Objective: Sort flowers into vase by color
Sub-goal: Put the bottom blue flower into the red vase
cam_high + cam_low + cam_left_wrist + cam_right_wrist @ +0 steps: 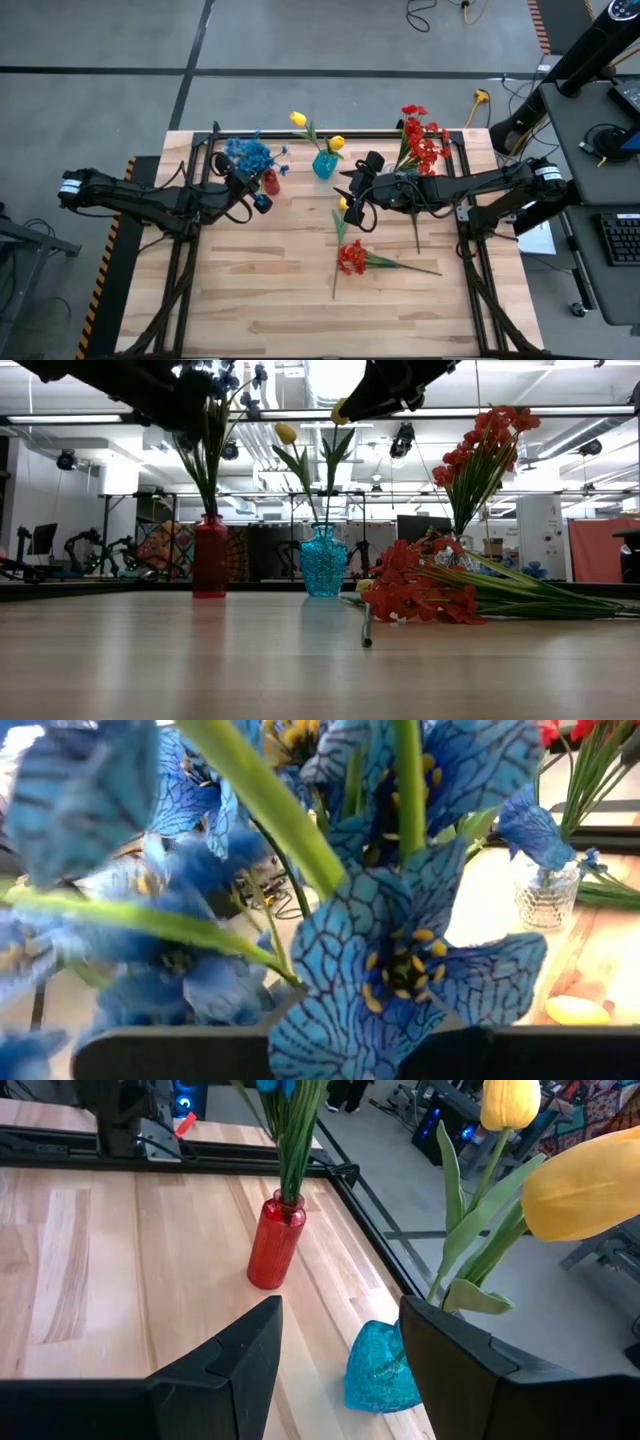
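1. Flowers are spread across the far half of the table (300,300): blue flowers (250,155) stand in the red vase (270,182), two yellow tulips (298,120) stand in the blue vase (324,164), a red spray (425,140) stands in a clear vase (545,895) at the far right, and a loose red spray (352,258) lies flat near the table's middle with a yellow bloom (344,204) just beyond it.
2. Your right gripper (352,192) hovers just right of the blue vase, fingers about half spread; the wrist view shows a clear gap between them, with no stem visibly in it (whether a stem is pinched lower down you cannot tell).
3. Your left gripper (262,200) is closed and sits in among the blue blooms at the red vase; whether it pinches a stem there is hidden by petals.
4. If the right arm is delivering a yellow stem, line the stem end over the blue vase's narrow mouth before lowering.
5. Come down upright and slowly (the neck is slim and already holds two stems).
6. Watch the standing tulips' leaves; a sideways brush could tip the vase.
7. Keep the two arms apart; they work on neighbouring vases.
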{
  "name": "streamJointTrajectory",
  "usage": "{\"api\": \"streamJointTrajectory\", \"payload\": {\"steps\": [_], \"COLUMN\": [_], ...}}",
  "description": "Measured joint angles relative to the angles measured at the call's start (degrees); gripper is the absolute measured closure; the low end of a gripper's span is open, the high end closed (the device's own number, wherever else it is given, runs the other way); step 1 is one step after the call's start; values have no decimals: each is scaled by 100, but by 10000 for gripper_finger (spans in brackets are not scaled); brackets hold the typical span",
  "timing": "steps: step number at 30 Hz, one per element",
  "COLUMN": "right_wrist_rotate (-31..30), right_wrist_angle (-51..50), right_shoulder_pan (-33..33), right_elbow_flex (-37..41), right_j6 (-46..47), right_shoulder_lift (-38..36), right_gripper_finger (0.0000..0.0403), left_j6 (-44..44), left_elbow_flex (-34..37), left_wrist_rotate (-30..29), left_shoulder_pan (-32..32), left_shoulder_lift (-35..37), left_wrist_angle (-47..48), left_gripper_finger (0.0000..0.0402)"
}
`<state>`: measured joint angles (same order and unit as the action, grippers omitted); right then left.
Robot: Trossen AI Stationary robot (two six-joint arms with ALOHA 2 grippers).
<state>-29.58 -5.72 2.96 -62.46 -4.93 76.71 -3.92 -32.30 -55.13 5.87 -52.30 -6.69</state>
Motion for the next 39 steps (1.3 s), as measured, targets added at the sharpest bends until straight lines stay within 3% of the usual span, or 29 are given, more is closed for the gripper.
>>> {"api": "streamJointTrajectory", "payload": {"steps": [21, 39], "right_wrist_rotate": [0, 0], "right_wrist_angle": [0, -2], "right_shoulder_pan": [0, 1], "right_elbow_flex": [0, 0], "right_j6": [33, 22], "right_shoulder_lift": [0, 0], "right_gripper_finger": [207, 207], "left_j6": [287, 380], "left_elbow_flex": [176, 183], "left_wrist_rotate": [-5, -409], "left_shoulder_pan": [-13, -26], "left_shoulder_lift": [-370, -784], "left_wrist_angle": [-69, -135], "left_gripper_finger": [397, 393]}}
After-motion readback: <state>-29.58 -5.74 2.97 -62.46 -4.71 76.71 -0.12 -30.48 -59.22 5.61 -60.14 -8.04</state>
